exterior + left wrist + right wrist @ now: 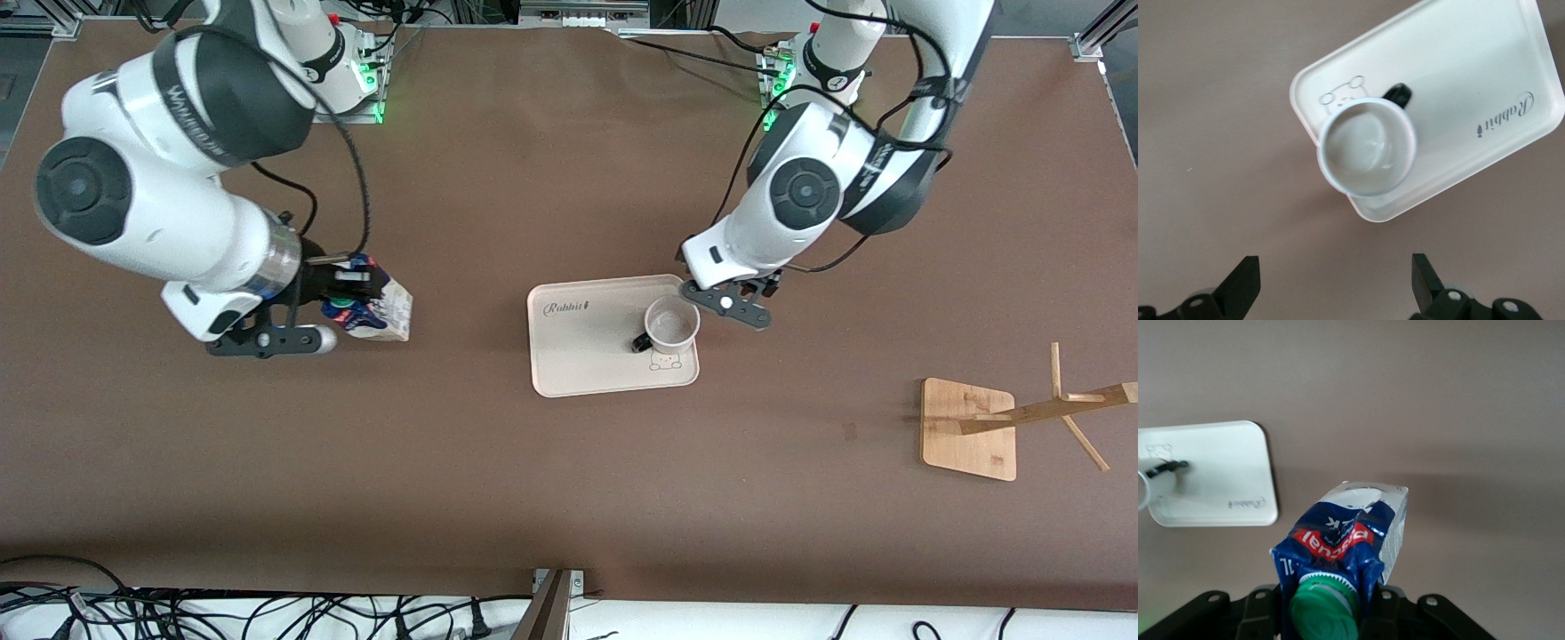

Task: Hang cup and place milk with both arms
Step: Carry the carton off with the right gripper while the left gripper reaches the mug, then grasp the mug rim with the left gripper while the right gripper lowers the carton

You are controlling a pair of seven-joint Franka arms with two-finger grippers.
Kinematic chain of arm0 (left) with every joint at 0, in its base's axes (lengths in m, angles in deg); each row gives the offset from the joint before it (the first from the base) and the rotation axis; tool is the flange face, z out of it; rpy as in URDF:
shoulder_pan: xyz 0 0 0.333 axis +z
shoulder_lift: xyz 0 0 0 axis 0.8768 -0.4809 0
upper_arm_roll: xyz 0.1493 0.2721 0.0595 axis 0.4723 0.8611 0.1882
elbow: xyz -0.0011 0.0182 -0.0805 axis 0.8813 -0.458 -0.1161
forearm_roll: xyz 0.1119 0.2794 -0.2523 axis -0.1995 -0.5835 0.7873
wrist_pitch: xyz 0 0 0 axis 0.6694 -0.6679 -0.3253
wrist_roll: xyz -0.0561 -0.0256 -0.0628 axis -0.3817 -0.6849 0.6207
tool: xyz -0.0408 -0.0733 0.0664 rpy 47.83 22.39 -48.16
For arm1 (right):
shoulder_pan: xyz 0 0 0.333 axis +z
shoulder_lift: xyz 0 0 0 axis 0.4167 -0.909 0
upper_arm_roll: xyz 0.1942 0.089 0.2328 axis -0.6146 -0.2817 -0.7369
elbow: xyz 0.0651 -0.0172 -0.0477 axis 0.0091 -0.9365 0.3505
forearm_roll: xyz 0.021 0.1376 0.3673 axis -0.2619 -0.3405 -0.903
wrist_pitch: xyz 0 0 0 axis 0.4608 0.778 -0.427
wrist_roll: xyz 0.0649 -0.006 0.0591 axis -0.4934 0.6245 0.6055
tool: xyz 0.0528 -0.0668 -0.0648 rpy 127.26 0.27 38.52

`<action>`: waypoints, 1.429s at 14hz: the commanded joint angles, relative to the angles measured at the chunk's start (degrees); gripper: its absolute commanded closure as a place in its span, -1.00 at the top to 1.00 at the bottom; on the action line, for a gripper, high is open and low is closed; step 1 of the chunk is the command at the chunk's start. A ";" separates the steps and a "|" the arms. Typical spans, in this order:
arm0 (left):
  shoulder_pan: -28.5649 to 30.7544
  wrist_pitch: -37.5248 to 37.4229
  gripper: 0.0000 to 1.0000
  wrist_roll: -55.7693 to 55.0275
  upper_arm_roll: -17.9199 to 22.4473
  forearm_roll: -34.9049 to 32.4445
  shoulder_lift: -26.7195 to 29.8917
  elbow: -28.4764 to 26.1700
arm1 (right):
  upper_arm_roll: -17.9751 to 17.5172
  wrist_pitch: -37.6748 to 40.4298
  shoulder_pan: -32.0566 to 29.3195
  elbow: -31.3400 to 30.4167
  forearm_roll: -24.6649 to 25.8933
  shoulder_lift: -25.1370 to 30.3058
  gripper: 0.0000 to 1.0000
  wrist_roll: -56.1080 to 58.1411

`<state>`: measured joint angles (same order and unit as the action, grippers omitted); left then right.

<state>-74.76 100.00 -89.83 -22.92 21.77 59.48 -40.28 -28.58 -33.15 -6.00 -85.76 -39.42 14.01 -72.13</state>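
Right end effector [342,298] clamped on the milk [378,311] above the desk [551,462], left end effector [725,298] spread wide, empty, over the cup [671,324] on the tray [578,356]

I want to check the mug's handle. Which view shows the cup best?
The left wrist view: the cup is seen whole from above, handle visible, on the tray. The front view shows it small; the right wrist view catches only its rim and handle at the edge.
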 commanded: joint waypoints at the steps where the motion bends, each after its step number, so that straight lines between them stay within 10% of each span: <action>1: -3.18 2.60 1.00 3.84 0.22 -1.56 -3.34 0.71 | 2.34 3.92 -1.14 0.36 1.39 1.62 -0.29 5.51; 5: -8.81 4.99 1.00 2.62 0.22 -14.55 -8.87 2.46 | 8.94 5.08 -1.23 -0.69 1.40 2.15 -0.29 17.99; 10: -10.49 7.36 0.94 2.71 0.22 -15.45 -11.43 2.56 | 10.71 -0.62 -1.23 -7.97 0.96 2.76 -0.29 20.91; 18: -10.75 7.36 -1.00 3.67 0.48 -18.88 -12.84 2.74 | 10.62 -12.66 -1.32 -18.53 0.78 2.77 -0.29 21.61; 20: -10.75 7.27 -1.00 3.58 0.75 -18.88 -12.67 3.61 | 10.71 -15.91 -1.32 -21.34 0.78 2.68 -0.29 22.41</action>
<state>-84.82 107.59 -87.10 -22.87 4.11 47.43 -38.91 -17.99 -45.84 -7.42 -102.86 -38.59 15.10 -51.24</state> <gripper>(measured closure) 0.828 0.639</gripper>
